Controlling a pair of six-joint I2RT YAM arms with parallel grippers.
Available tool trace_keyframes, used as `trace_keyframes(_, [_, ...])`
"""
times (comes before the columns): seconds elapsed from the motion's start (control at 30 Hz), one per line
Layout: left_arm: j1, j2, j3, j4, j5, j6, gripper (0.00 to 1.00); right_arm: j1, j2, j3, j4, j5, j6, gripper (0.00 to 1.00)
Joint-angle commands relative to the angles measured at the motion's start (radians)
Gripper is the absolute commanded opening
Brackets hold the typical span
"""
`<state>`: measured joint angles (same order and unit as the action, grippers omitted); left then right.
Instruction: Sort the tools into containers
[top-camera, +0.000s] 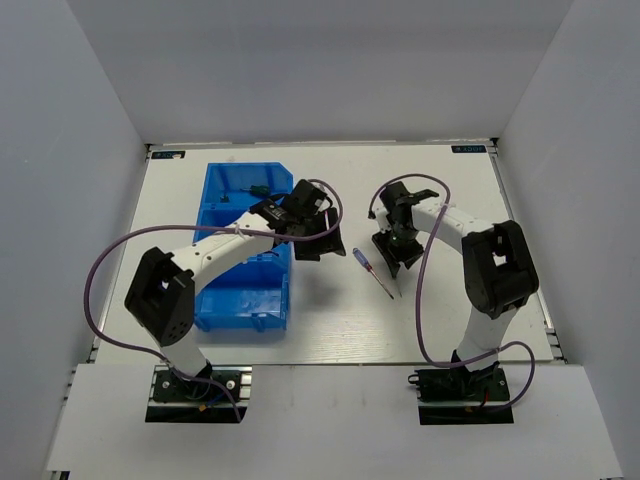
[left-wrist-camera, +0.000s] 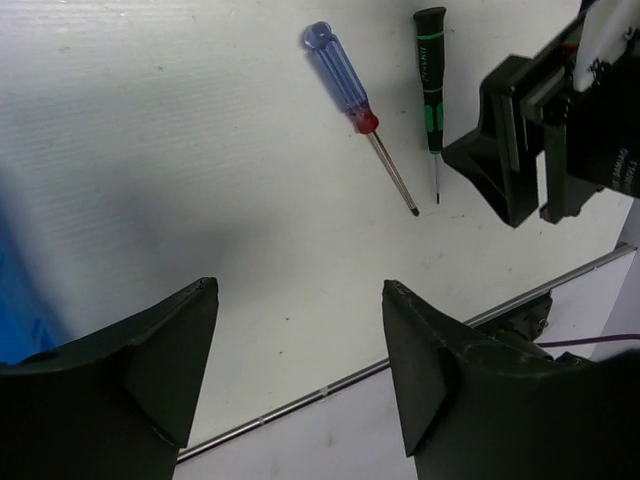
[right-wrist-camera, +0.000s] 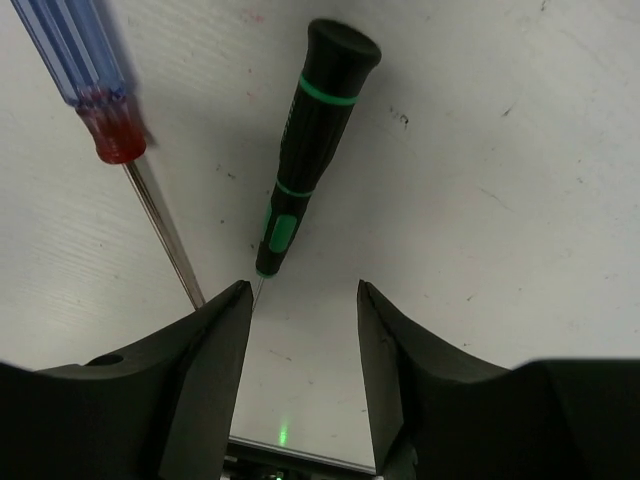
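Observation:
The blue bin (top-camera: 222, 300) stands at the left of the table. A blue-handled screwdriver (top-camera: 362, 260) with a red collar lies on the table between the arms; it also shows in the left wrist view (left-wrist-camera: 340, 75) and the right wrist view (right-wrist-camera: 80, 70). A thin black-and-green precision screwdriver (right-wrist-camera: 310, 140) lies beside it (left-wrist-camera: 431, 80). My right gripper (right-wrist-camera: 303, 290) is open and empty, just above that screwdriver's thin tip, and shows in the top view (top-camera: 395, 255). My left gripper (left-wrist-camera: 300, 290) is open and empty, by the bin's right wall (top-camera: 316, 243).
A small dark item (top-camera: 258, 188) lies in the bin's far compartment. The right gripper's body (left-wrist-camera: 520, 150) is close to the green screwdriver in the left wrist view. The table's near edge rail (left-wrist-camera: 330, 385) runs below the left fingers.

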<state>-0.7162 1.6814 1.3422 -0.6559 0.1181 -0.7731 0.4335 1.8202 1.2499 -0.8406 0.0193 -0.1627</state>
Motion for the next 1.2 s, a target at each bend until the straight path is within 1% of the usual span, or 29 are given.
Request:
trace_keyframes(0.0, [-0.022, -0.034, 0.038, -0.007, -0.044, -0.043, 0.77, 0.004, -0.019, -0.003, 0.069, -0.009, 0.041, 0.52])
trace_keyframes(0.03, [-0.034, -0.034, 0.038, -0.007, -0.055, -0.052, 0.77, 0.004, -0.016, 0.000, 0.080, -0.007, 0.052, 0.51])
trace_keyframes(0.17, [-0.054, -0.043, 0.029, -0.007, -0.067, -0.061, 0.77, 0.008, 0.051, 0.016, 0.106, -0.009, 0.091, 0.51])
trace_keyframes(0.2, [-0.063, -0.043, 0.020, 0.002, -0.078, -0.071, 0.77, 0.005, 0.062, 0.025, 0.118, -0.039, 0.107, 0.51])
trace_keyframes(0.33, [-0.086, -0.078, -0.014, 0.022, -0.097, -0.091, 0.77, 0.007, 0.112, 0.034, 0.158, -0.035, 0.129, 0.51])
trace_keyframes(0.37, [-0.086, -0.078, -0.014, 0.022, -0.097, -0.101, 0.77, 0.008, 0.120, 0.037, 0.164, -0.033, 0.132, 0.49])
trace_keyframes(0.43, [-0.095, -0.078, -0.023, 0.022, -0.097, -0.101, 0.77, 0.007, 0.143, 0.051, 0.173, -0.036, 0.140, 0.42])
trace_keyframes(0.47, [-0.095, -0.078, -0.023, 0.022, -0.106, -0.101, 0.77, 0.005, 0.149, 0.059, 0.184, -0.035, 0.140, 0.36])
trace_keyframes(0.5, [-0.095, -0.066, -0.009, 0.022, -0.106, -0.101, 0.77, 0.002, 0.152, 0.062, 0.186, -0.029, 0.140, 0.16])
trace_keyframes(0.53, [-0.104, -0.043, -0.009, 0.022, -0.106, -0.101, 0.77, -0.001, 0.151, 0.071, 0.186, -0.024, 0.137, 0.07])
trace_keyframes(0.57, [-0.104, -0.029, 0.017, 0.022, -0.106, -0.101, 0.77, -0.002, 0.151, 0.075, 0.187, -0.024, 0.135, 0.00])
trace_keyframes(0.6, [-0.114, -0.016, 0.028, 0.022, -0.106, -0.101, 0.77, -0.012, 0.137, 0.080, 0.189, -0.024, 0.131, 0.00])
trace_keyframes(0.63, [-0.114, -0.002, 0.040, 0.022, -0.106, -0.101, 0.77, -0.018, 0.122, 0.083, 0.204, 0.010, 0.126, 0.00])
trace_keyframes(0.7, [-0.124, 0.020, 0.060, 0.010, -0.106, -0.101, 0.77, -0.033, 0.096, 0.085, 0.207, 0.004, 0.101, 0.00])
trace_keyframes(0.73, [-0.124, 0.029, 0.075, 0.000, -0.116, -0.101, 0.77, -0.038, 0.087, 0.101, 0.183, -0.034, 0.092, 0.00])
trace_keyframes(0.77, [-0.124, 0.029, 0.089, -0.001, -0.132, -0.101, 0.77, -0.041, 0.071, 0.120, 0.169, -0.136, 0.080, 0.00])
trace_keyframes(0.83, [-0.134, -0.037, 0.089, 0.021, -0.158, -0.078, 0.77, -0.056, 0.048, 0.141, 0.138, -0.281, 0.052, 0.00])
trace_keyframes(0.87, [-0.134, -0.075, 0.075, 0.107, -0.149, -0.052, 0.75, -0.061, 0.019, 0.163, 0.123, -0.522, 0.016, 0.00])
trace_keyframes(0.9, [-0.134, -0.121, 0.048, 0.192, -0.123, 0.039, 0.73, -0.052, 0.018, 0.196, 0.085, -0.582, -0.019, 0.00])
trace_keyframes(0.93, [-0.134, -0.226, 0.019, 0.276, -0.103, 0.081, 0.72, -0.049, 0.011, 0.210, 0.077, -0.702, -0.030, 0.00])
trace_keyframes(0.97, [-0.134, -0.277, -0.042, 0.421, -0.045, 0.119, 0.71, -0.036, 0.019, 0.223, 0.077, -0.811, -0.035, 0.00])
trace_keyframes(1.0, [-0.134, -0.323, -0.070, 0.487, -0.010, 0.196, 0.69, -0.032, 0.027, 0.271, 0.075, -0.862, -0.063, 0.00])
trace_keyframes(1.03, [-0.134, -0.362, -0.090, 0.519, 0.009, 0.219, 0.67, -0.015, 0.054, 0.293, 0.077, -0.954, -0.069, 0.00])
trace_keyframes(1.07, [-0.123, -0.418, -0.100, 0.519, 0.027, 0.241, 0.65, -0.009, 0.095, 0.387, 0.033, -1.023, -0.098, 0.00])
trace_keyframes(1.1, [-0.123, -0.440, -0.100, 0.533, 0.053, 0.294, 0.65, 0.004, 0.140, 0.420, 0.017, -1.097, -0.138, 0.00])
trace_keyframes(1.17, [-0.123, -0.472, -0.100, 0.521, 0.084, 0.307, 0.65, 0.050, 0.203, 0.495, 0.014, -1.171, -0.152, 0.00])
